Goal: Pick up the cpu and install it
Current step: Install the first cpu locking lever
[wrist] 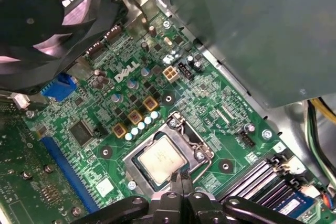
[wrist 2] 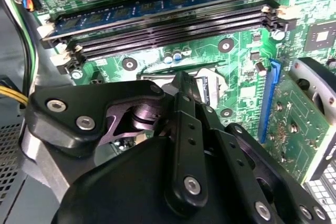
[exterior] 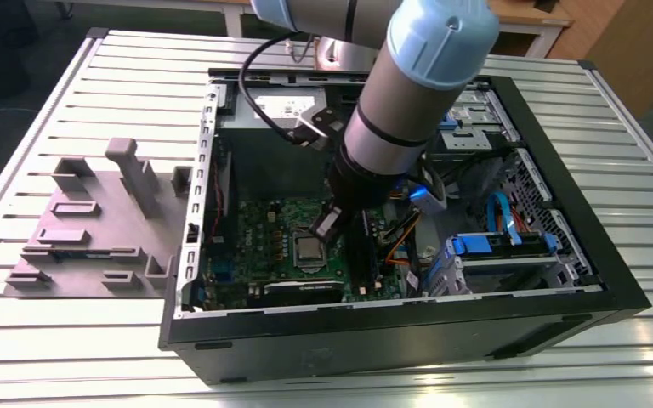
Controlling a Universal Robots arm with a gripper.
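The cpu (wrist: 161, 159) is a small square chip with a silvery top. It lies flat in its socket on the green motherboard (wrist: 210, 103), with the shiny metal socket frame (wrist: 201, 148) around it. In the exterior view the cpu (exterior: 306, 248) sits mid-board inside the open computer case (exterior: 417, 314). My gripper (wrist: 181, 178) hovers just beside the socket's edge, its black fingers pressed together with nothing between them. The second wrist view shows the gripper (wrist 2: 185, 81) with its narrow tips together above the board.
Long black memory slots (wrist 2: 157, 19) run beside the socket. A black fan (wrist: 42, 14) and the case's grey wall (wrist: 252, 24) stand close by. Blue drive brackets (exterior: 508, 242) fill the case's right in the exterior view. A grey fixture (exterior: 99, 221) lies on the slatted table (exterior: 77, 340).
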